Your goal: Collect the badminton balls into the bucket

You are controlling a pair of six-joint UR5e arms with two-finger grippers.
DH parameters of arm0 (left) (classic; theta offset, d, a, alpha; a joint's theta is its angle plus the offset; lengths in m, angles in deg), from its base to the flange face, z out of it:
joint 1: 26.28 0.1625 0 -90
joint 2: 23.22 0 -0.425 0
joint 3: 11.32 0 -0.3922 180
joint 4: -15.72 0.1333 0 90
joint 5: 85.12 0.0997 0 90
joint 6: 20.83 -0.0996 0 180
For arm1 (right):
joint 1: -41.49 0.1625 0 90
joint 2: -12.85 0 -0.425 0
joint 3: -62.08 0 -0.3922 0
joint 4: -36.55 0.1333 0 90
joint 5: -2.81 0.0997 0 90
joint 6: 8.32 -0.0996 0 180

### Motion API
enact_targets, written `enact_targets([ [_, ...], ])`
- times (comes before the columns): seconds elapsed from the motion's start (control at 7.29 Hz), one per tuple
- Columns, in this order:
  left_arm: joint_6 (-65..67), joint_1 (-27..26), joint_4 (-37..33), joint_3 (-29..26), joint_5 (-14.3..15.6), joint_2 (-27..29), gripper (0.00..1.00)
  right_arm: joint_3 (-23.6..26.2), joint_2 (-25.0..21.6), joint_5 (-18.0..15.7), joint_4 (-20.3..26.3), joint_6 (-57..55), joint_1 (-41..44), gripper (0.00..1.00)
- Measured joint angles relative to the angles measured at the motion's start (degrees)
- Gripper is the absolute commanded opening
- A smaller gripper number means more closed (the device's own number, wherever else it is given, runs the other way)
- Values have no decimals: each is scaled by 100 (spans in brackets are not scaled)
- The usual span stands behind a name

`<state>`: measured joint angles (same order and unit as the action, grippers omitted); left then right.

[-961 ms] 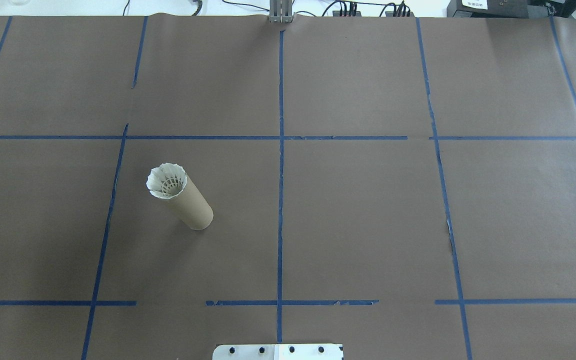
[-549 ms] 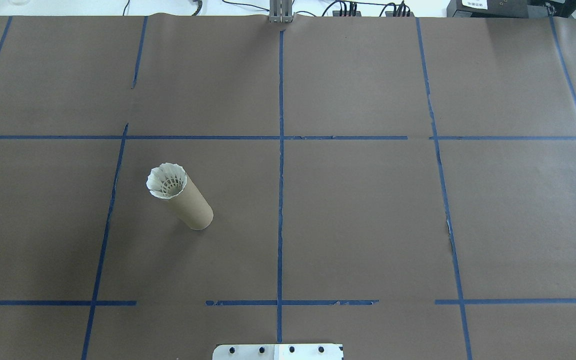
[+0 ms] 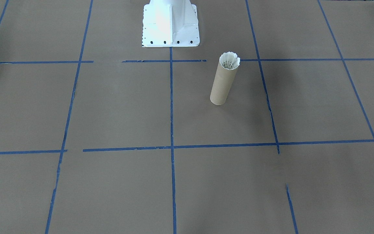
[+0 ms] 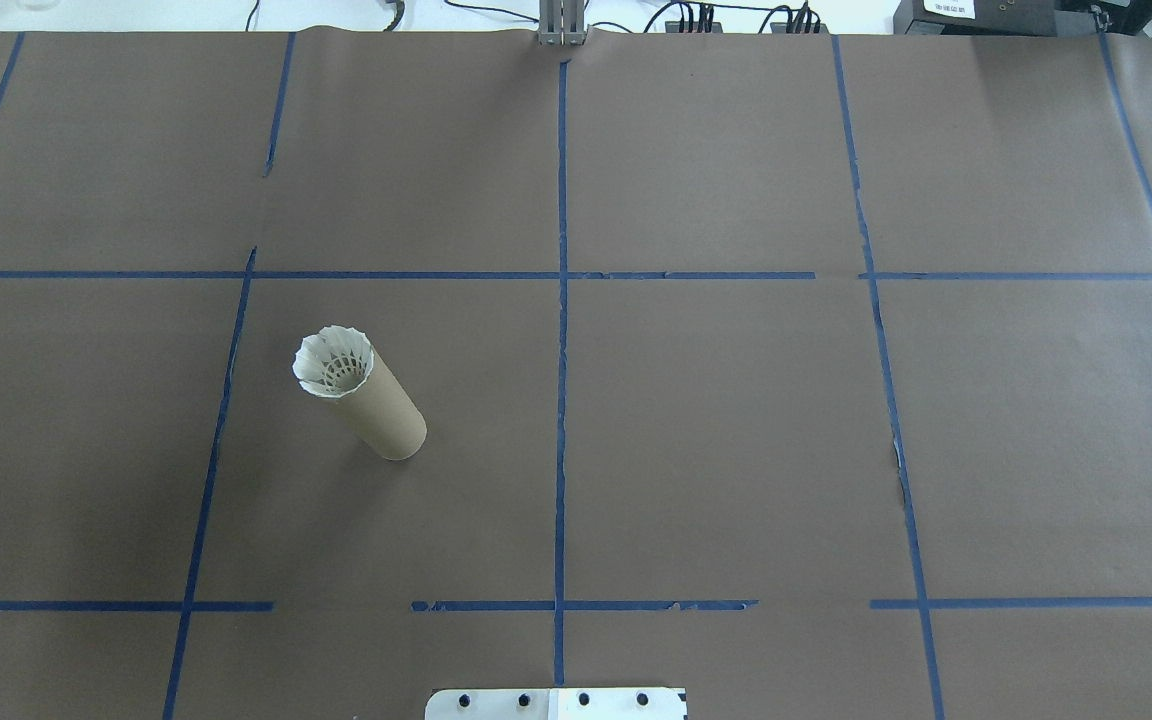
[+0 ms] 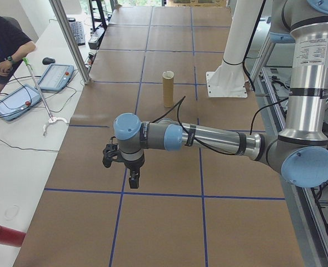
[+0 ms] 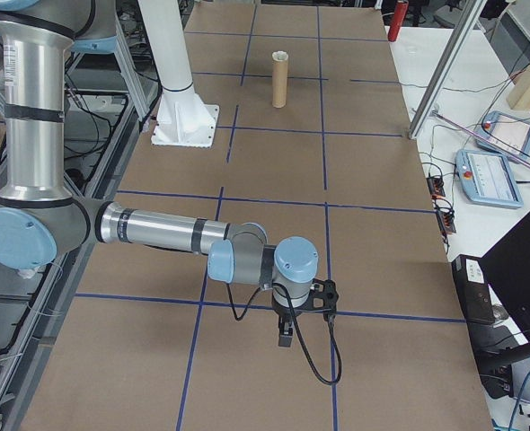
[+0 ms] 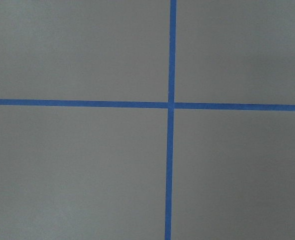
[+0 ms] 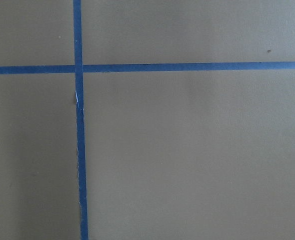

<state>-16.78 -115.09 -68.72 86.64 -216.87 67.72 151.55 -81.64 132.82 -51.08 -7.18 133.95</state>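
We find the tall narrow brown cardboard tube [image 4: 374,404], the bucket of the task, standing upright on the brown paper-covered table [image 4: 736,440] that is marked off by blue tape lines [image 4: 562,400], on the robot's left side and not far out from the white metal robot base [image 3: 170,22]. 1 white feather shuttlecock [image 4: 334,362] sits in its mouth, skirt up, the feather tips flaring level with or just over the rim; the front-facing view shows the same [image 3: 229,60]. We cannot tell whether other shuttlecocks lie stacked below it, since the tube wall hides everything under the top skirt. We see no loose shuttlecock on the paper in either the overhead or the front-facing view, nor in the 2 side views. The left gripper [image 5: 132,177] hangs over bare paper well apart from the tube, pointing down, and appears only in the left side view, so we cannot tell how its jaws stand; nothing visible hangs from it. The right gripper [image 6: 286,332] hangs likewise over bare paper far from the tube at the table's other end, seen only from the right side, jaws again not readable. Both wrist cameras show only paper and tape crossings. Our judgement: collection looks finished, with nothing left in sight to pick up, both arms parked clear.
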Motion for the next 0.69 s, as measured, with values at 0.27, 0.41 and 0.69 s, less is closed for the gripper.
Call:
enact_targets([
  [0.27, -1, 3, 5, 21, 7, 10, 100, 0, 0, -2, 0, 0, 0, 100],
  [0.41, -1, 3, 5, 44, 8, 11, 100, 0, 0, -2, 0, 0, 0, 100],
  [0.69, -1, 3, 6, 60, 7, 11, 100, 0, 0, -2, 0, 0, 0, 100],
])
